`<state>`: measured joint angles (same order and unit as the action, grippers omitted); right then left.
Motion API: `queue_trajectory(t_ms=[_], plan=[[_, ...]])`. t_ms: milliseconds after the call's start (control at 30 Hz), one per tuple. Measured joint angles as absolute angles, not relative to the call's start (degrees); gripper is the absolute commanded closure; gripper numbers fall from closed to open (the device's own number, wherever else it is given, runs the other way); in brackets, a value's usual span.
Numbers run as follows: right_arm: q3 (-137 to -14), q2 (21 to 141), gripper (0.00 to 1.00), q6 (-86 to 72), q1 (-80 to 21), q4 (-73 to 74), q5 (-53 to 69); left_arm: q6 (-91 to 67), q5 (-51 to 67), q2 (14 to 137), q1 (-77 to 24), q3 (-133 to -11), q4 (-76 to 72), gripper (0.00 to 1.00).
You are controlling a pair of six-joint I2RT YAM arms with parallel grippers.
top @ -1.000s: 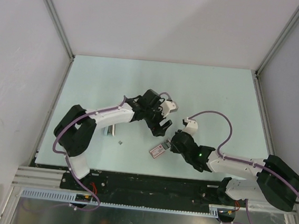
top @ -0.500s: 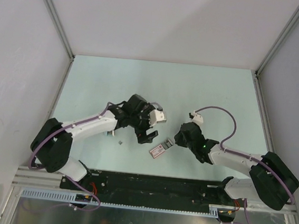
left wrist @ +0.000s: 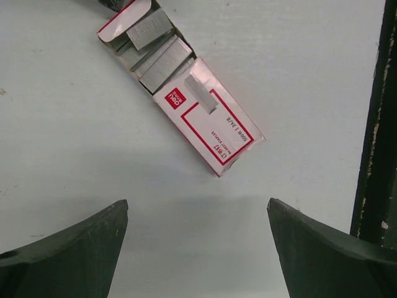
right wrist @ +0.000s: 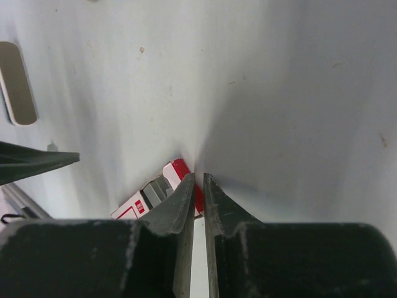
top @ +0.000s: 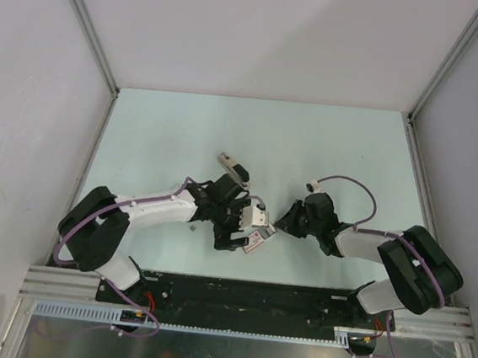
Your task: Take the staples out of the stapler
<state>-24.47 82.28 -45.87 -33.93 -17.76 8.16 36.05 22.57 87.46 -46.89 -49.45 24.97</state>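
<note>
The stapler, slim and cream-beige with a black top, lies on the table beyond my left arm; it seems to show in the right wrist view too. The white-and-red staple box lies open, with grey staple blocks inside. A short silvery strip of staples rests on its lid. My left gripper is open and empty, just short of the box. My right gripper is shut, its tips against the box's red end flap. In the top view it sits right of the box.
A small dark bit lies on the table left of my left gripper. The black rail at the table's near edge runs close beside the box. White walls enclose the table on three sides.
My left gripper has swung toward the near edge and now hangs over the box, uncovering the stapler. My right arm has drawn in, its gripper staying at the box's right end.
</note>
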Motion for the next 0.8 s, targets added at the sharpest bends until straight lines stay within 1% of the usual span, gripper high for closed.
queue_trajectory(t_ms=[200, 433, 733, 800], plan=[[-23.51, 84.01, 0.87, -46.92, -33.19, -21.65, 12.67, 36.05, 21.12, 89.38, -48.49, -49.47, 24.51, 0.01], [-23.03, 84.53, 0.9, -47.18, -33.12, -22.76, 14.48, 36.03, 20.58, 91.7, -49.52, -49.5, 23.94, 0.01], [-22.5, 84.51, 0.88, -47.81, -32.12, -23.33, 15.55, 36.03, 19.64, 92.36, -49.87, -49.54, 22.74, 0.01], [-22.46, 84.42, 0.86, -47.9, -31.83, -23.31, 15.77, 36.03, 19.59, 92.38, -49.89, -49.54, 22.57, 0.02]])
